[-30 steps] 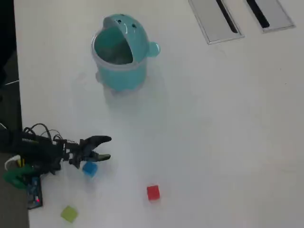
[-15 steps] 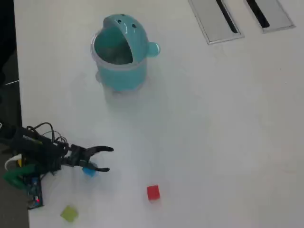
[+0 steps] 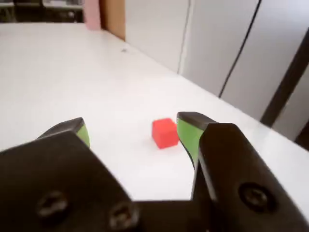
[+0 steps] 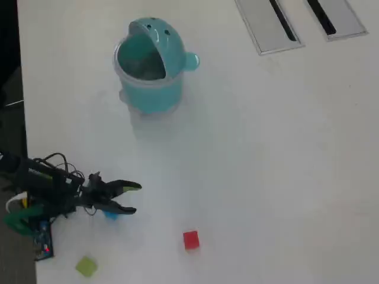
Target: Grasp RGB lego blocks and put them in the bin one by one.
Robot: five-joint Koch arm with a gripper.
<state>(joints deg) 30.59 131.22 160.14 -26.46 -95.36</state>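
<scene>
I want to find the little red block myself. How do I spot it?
Start at the big teal bin near the top of the white table in the overhead view, then go down toward the bottom edge. To the right of the robot's pincer sits the red block, alone on bare table. It is the only red thing; the yellow-green block lies farther left.

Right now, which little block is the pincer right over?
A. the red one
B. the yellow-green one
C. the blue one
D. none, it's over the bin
C: in the overhead view the open pincer sits directly above the blue block, which peeks out beneath it.
</scene>
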